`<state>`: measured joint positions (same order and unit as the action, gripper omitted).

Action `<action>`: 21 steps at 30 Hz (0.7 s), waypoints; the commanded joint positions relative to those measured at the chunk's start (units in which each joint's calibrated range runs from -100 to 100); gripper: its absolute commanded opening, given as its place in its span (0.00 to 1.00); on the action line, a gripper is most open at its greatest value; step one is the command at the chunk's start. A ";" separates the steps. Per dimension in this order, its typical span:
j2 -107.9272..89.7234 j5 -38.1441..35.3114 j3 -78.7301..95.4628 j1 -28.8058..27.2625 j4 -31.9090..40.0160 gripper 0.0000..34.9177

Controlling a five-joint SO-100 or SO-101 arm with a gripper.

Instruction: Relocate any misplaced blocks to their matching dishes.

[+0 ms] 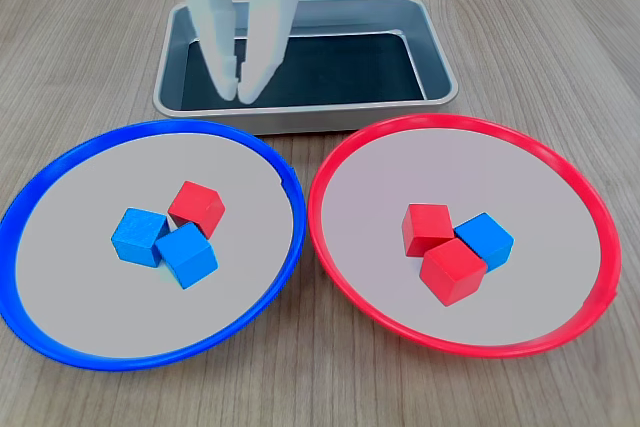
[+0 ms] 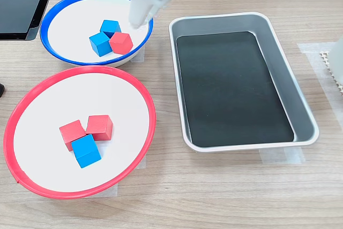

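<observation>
In the first exterior view, the blue-rimmed dish (image 1: 80, 277) on the left holds two blue cubes and one red block (image 1: 197, 207). The red-rimmed dish (image 1: 520, 167) on the right holds two red cubes and one blue block (image 1: 485, 239). In the second exterior view, the red block (image 2: 121, 42) lies in the blue-rimmed dish (image 2: 69, 25), and the blue block (image 2: 86, 151) in the red-rimmed dish (image 2: 48, 100). My white gripper (image 1: 240, 97) hangs above the blue dish's far rim, fingertips together, holding nothing. It (image 2: 134, 22) hovers just right of the red block in the second exterior view.
A rectangular silver tray (image 1: 430, 57) with a dark bottom stands behind the two dishes. It (image 2: 278, 68) fills the second exterior view's right. A dark device (image 2: 21, 4) lies at the second exterior view's top left.
</observation>
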<state>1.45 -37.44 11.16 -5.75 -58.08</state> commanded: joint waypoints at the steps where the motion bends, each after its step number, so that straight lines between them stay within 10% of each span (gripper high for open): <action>1: 4.82 -2.39 -8.20 -1.54 0.50 0.29; 7: 10.87 -4.79 -14.85 -2.86 0.17 0.46; 21: 17.78 -9.04 -20.13 -7.66 -0.08 0.51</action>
<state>19.61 -46.08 -6.72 -11.95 -58.08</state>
